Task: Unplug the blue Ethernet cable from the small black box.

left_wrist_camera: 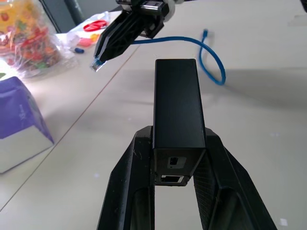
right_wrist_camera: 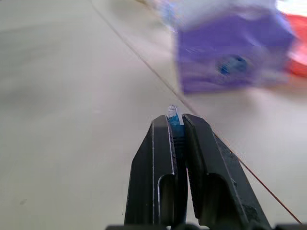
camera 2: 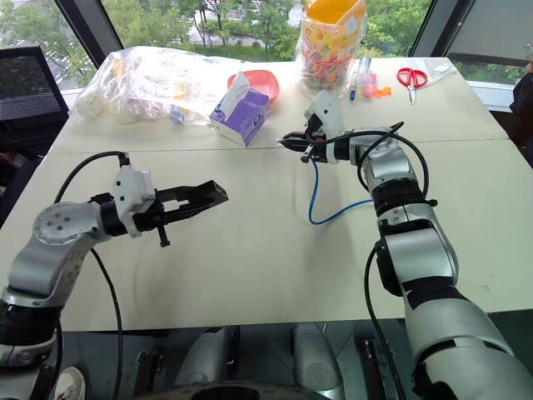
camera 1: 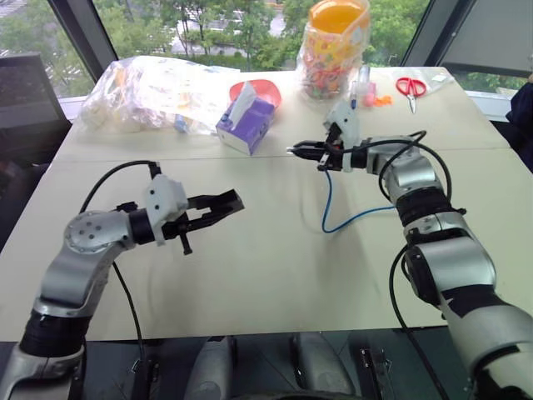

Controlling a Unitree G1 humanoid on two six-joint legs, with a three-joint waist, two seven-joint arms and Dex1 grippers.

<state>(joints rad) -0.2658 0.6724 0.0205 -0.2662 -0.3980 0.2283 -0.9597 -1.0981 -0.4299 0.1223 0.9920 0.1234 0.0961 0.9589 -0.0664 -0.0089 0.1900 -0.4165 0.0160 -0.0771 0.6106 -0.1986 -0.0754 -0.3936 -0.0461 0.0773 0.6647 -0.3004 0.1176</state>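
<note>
Cable: the blue Ethernet cable (camera 1: 331,204) is out of the box. My right gripper (right_wrist_camera: 176,125) pinches it just behind its translucent plug, which pokes past my fingertips (left_wrist_camera: 103,50). From there the cord drops to the table (camera 1: 266,275), curls in a loop and ends in a second plug lying free on the surface.

Box: the small black box (left_wrist_camera: 176,108) sits between the two fingers of my left gripper (camera 1: 218,204), lifted off the table. In the left wrist view it points toward the cable's plug, and the ports on its near end stand empty; I cannot see its far end.

Gap: plug and box are well apart, with bare table between my two arms.

Left gripper: pressed onto the box's sides, held roughly level.

Right gripper: closed on the plug end of the cable, up above the table near the purple tissue box (camera 1: 246,123).

Progress: I judge the unplugging itself done, since nothing joins cable and box.

Left to do: at most, setting the cable and the box down and letting go.

Surroundings: scissors (camera 1: 410,87), a jar of coloured bits (camera 1: 335,52) and a clear plastic bag (camera 1: 154,90) lie at the far side, clear of my work.
</note>
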